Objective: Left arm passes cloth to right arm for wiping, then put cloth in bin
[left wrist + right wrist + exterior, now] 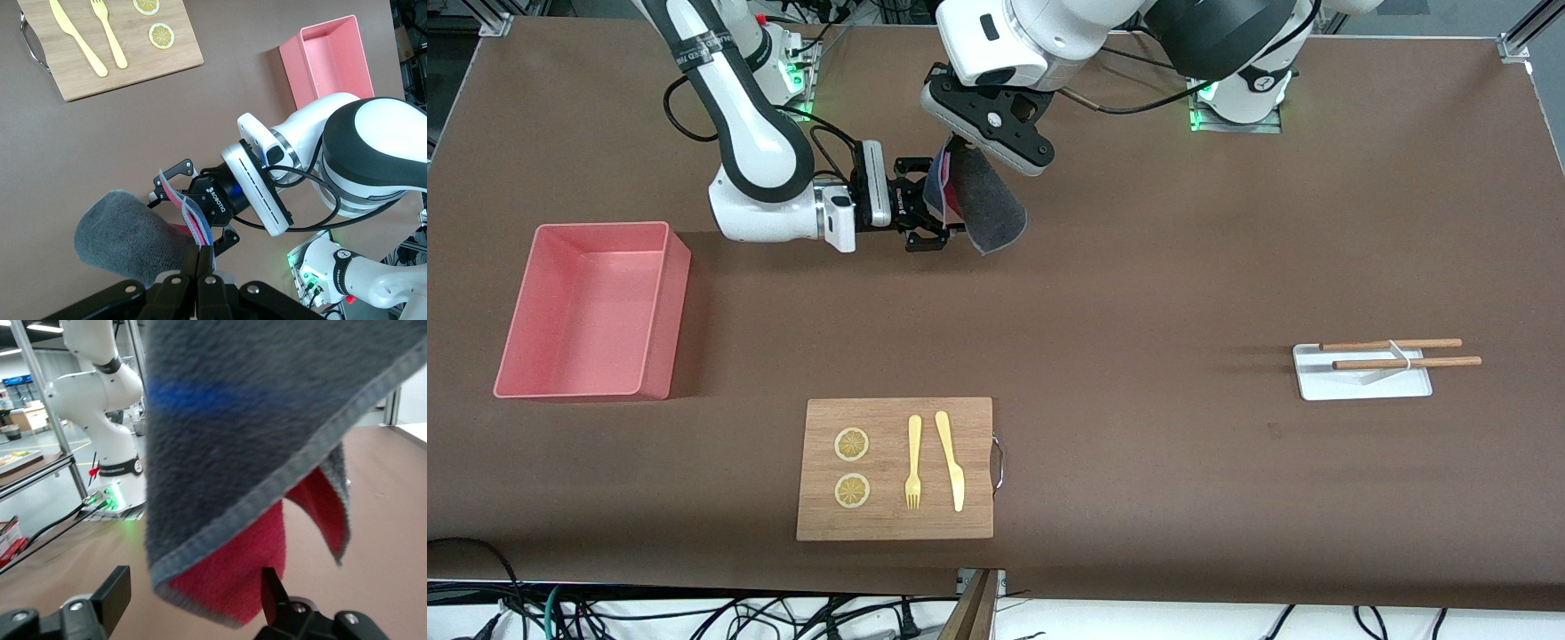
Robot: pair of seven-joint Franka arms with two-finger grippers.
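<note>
The cloth point(989, 206) hangs in the air over the table between the two arm bases, grey face out, with red-pink and blue layers at its edge. My left gripper point(953, 147) is shut on its top edge; in the left wrist view its fingers point(203, 263) pinch the cloth point(127, 233). My right gripper point(935, 204) is open, its fingers either side of the cloth's coloured edge, and it also shows in the left wrist view point(183, 200). In the right wrist view the cloth point(267, 420) hangs between the open fingers of that gripper point(193, 597). The pink bin point(671, 311) stands empty toward the right arm's end.
A wooden cutting board point(894, 524) with a yellow fork, a knife and two lemon slices lies near the front edge. A white tray point(1360, 384) with two wooden chopsticks lies toward the left arm's end. The bin also shows in the left wrist view point(293, 73).
</note>
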